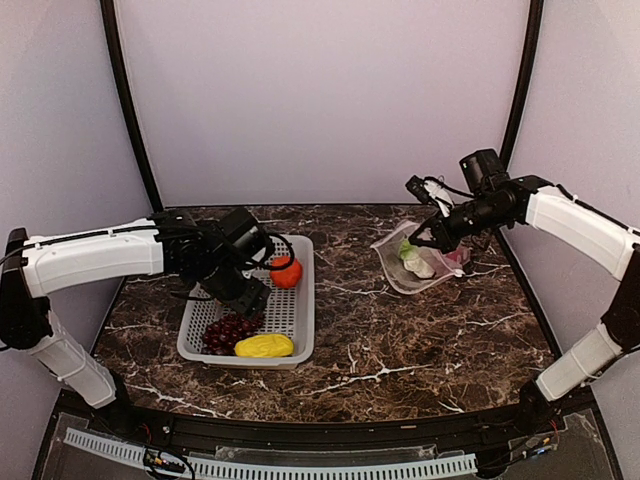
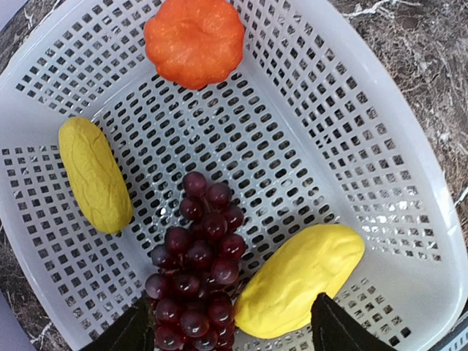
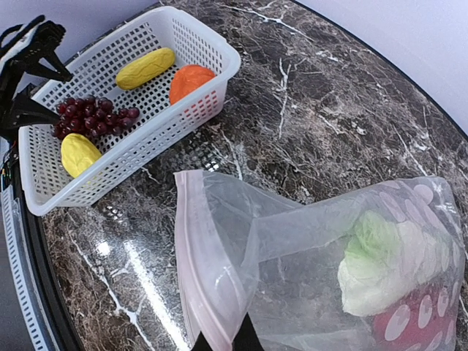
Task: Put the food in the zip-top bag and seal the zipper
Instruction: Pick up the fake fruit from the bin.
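Flat on the dark marbled table [image 1: 400, 350], right of centre: the zip-top bag [image 1: 425, 272], long axis running roughly across the tabletop, open mouth turned left toward the mesh basket [image 1: 300, 335], dotted bottom end pointing right. Along the mouth edge, the pinkish zipper [image 3: 184, 248], unsealed and standing as a raised loop in the right wrist view. Inside the bag, toward its closed end: the cauliflower [image 3: 380, 267], green leaves uppermost, and just beside it, against the dotted film, the red pepper [image 3: 409, 329].

Pinching the bag's upper lip near the mouth, the right gripper [image 3: 221, 341], fingers drawn narrow on the clear plastic, that edge lifted off the table.

Well apart to the left, the basket, long axis running from the near edge toward the back wall. Still in the basket: the orange piece [image 2: 194, 40] in a far corner; the grape bunch [image 2: 197, 270] near the middle, stretched along the basket's length; two yellow fruits [image 2: 300, 281], one lying crosswise at the near end and touching the grapes, the other [image 2: 95, 175] along the opposite side, apart from the bunch, hidden under the arm in the top view.

Hovering above the basket, over grapes and near fruit, the left gripper [image 2: 234, 333], fingers spread wide, holding nothing.
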Controlling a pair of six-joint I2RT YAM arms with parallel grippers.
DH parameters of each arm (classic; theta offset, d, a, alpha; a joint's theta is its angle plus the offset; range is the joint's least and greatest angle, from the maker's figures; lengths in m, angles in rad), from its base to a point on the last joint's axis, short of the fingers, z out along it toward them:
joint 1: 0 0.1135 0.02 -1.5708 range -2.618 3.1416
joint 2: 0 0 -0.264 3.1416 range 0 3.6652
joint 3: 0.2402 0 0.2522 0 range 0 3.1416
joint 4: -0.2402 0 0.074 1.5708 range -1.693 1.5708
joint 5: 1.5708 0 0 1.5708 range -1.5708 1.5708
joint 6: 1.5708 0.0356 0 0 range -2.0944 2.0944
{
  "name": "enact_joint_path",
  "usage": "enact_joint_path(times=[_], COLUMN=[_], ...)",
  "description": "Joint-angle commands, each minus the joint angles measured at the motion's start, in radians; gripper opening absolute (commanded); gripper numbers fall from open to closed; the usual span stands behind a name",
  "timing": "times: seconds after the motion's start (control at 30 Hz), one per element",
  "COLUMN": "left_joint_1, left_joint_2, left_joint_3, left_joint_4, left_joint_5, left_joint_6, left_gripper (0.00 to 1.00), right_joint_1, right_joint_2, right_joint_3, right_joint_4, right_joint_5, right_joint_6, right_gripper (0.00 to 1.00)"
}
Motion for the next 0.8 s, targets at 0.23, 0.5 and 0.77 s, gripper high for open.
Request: enact_joint_path(times=[0.23,0.5,0.77], left_joint_1=[0.037,0.076,0.106], left_joint_2=[-0.056,-0.007,0.044], left_joint_3=[-0.095,-0.146,-0.16], left_joint_4=[-0.174,-0.157,-0.142], left_joint_5=[0.022,0.026,0.006], left_joint_6=[-0.015,0.013,0.066], left_gripper=[0.73,0.72,0.66], right_joint_1=[-0.008,-0.009,-0.009], right_joint_2=[-0.139,-0.149,-0.147], right_joint_3=[-0.111,-0.112,-0.122], right_joint_4=[0.095,0.09,0.089], right_joint_5=[-0.121,-0.139,-0.137], right_joint_6=[-0.007,-0.002,-0.006], right_gripper=[0.0,0.0,0.0])
